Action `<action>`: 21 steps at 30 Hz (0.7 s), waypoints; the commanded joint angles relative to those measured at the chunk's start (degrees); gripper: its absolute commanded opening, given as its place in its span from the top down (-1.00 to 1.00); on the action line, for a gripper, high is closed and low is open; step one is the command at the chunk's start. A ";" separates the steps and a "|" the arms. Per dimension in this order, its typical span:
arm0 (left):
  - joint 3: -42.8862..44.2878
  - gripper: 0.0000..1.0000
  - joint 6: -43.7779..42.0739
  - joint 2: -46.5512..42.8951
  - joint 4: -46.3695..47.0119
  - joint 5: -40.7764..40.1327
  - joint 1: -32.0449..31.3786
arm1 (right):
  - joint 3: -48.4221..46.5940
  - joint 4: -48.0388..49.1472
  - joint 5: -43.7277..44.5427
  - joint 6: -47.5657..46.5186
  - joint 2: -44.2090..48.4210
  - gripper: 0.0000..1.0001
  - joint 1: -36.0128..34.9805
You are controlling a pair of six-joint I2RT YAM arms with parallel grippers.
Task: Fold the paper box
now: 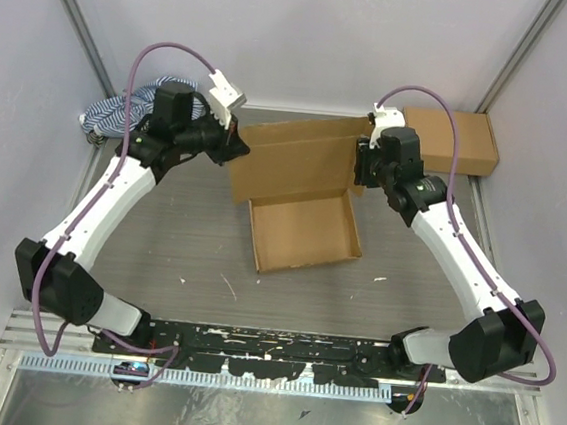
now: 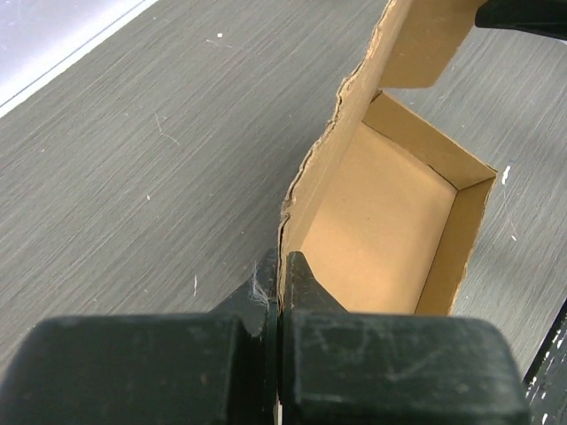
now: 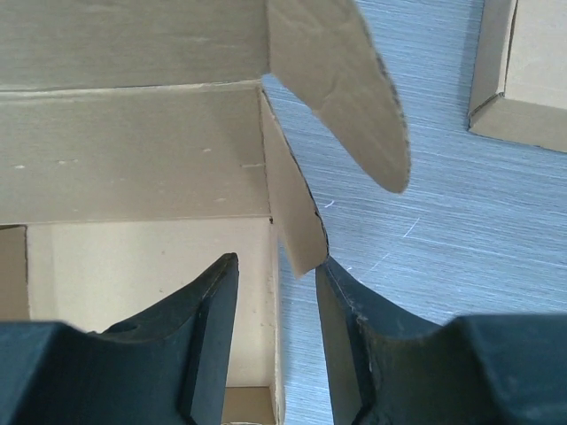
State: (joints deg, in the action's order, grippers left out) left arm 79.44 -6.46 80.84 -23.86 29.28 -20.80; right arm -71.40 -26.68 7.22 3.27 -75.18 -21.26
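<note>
Currently, left pincer (image 2: 280,270) clenched on paper box (image 2: 376,221) edge, right pincer (image 3: 276,292) released, straddling its flap (image 3: 292,212).

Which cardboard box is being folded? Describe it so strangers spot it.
Start at the centre of the grey table. The paper box lies there, a shallow open tray with its lid raised. The other brown box, far right, has no raised lid.

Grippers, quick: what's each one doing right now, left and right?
Left gripper: closed, pinching an edge of the paper box.
Right gripper: open, fingers straddling the box's side flap.
</note>
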 commanded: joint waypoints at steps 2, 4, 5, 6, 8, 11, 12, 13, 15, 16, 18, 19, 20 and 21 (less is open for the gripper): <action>9.09 1.00 -6.36 5.15 -10.62 5.09 -0.45 | -3.93 0.12 1.54 -2.65 -2.06 0.09 0.64; 11.54 1.00 -8.12 6.85 -13.09 5.76 -0.60 | -4.53 0.07 0.49 -2.95 -3.21 0.09 1.47; 12.27 1.00 -8.88 7.31 -13.58 5.93 -0.64 | -4.79 0.11 -0.35 -3.00 -3.98 0.10 2.02; 12.61 1.00 -9.52 7.55 -13.78 6.18 -0.65 | -5.14 0.25 -1.37 -3.08 -4.36 0.11 2.68; 13.01 1.00 -10.28 7.89 -13.75 6.23 -0.65 | -5.83 0.74 -3.22 -3.24 -5.96 0.12 4.23; 14.29 1.00 -12.28 8.37 -15.35 6.39 -0.67 | -7.76 1.12 -4.88 -3.27 -8.65 0.13 5.88; 14.84 1.00 -13.00 8.56 -16.09 6.67 -0.65 | -8.43 1.12 -5.58 -3.58 -9.57 0.13 6.49; 15.44 1.00 -13.51 8.81 -16.70 6.90 -0.65 | -9.06 1.17 -6.04 -4.01 -10.34 0.15 7.02; 16.97 1.00 -14.39 9.53 -18.51 7.34 -0.69 | -10.12 1.29 -7.49 -4.60 -11.40 0.16 8.30; 17.60 1.00 -14.85 9.82 -19.19 7.45 -0.65 | -10.62 1.25 -8.50 -4.71 -11.74 0.16 9.02; 18.48 1.00 -15.63 10.32 -20.43 7.18 -0.65 | -11.31 1.33 -11.95 -5.30 -11.84 0.16 10.60; 18.74 1.00 -15.96 10.55 -20.81 7.22 -0.65 | -11.61 1.43 -14.22 -5.81 -11.79 0.15 11.41; 18.72 1.00 -16.15 10.57 -20.83 7.19 -0.65 | -11.96 1.45 -16.79 -6.30 -11.87 0.13 12.28; 18.69 1.00 -16.18 10.61 -20.72 7.11 -0.67 | -12.66 1.53 -19.85 -6.80 -12.07 0.11 13.04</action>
State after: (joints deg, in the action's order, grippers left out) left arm 95.83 -20.36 90.70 -42.44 34.98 -21.23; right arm -79.55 -27.88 -2.46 -0.93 -88.03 -10.72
